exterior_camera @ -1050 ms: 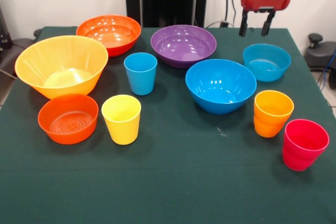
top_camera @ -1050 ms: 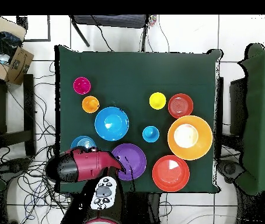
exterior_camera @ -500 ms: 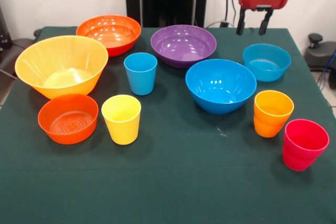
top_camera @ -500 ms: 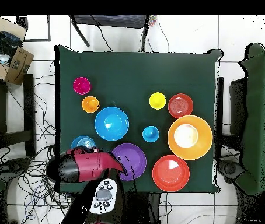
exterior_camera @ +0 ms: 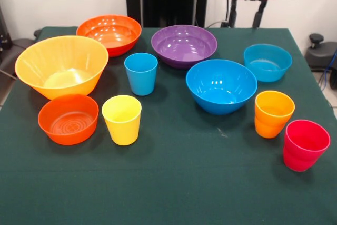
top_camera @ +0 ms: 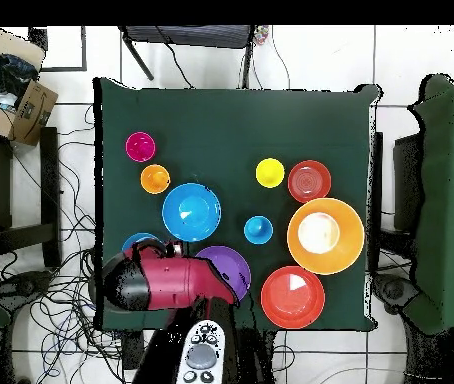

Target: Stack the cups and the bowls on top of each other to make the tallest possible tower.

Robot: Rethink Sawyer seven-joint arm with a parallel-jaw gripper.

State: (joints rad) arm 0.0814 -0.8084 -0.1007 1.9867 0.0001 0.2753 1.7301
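We read no writing anywhere. From the left, nothing stacked: big yellow-orange bowl [exterior_camera: 61,65], small orange bowl [exterior_camera: 68,118], wide orange bowl [exterior_camera: 109,33], yellow cup [exterior_camera: 121,119], blue cup [exterior_camera: 140,73], purple bowl [exterior_camera: 184,45], big blue bowl [exterior_camera: 221,85], teal bowl [exterior_camera: 267,61], orange cup [exterior_camera: 273,114], red cup [exterior_camera: 305,144]. Far right, the gripper [exterior_camera: 245,12] hangs spread and empty, top cut off; overhead, the arm [top_camera: 166,284] hides part of the purple and teal bowls.
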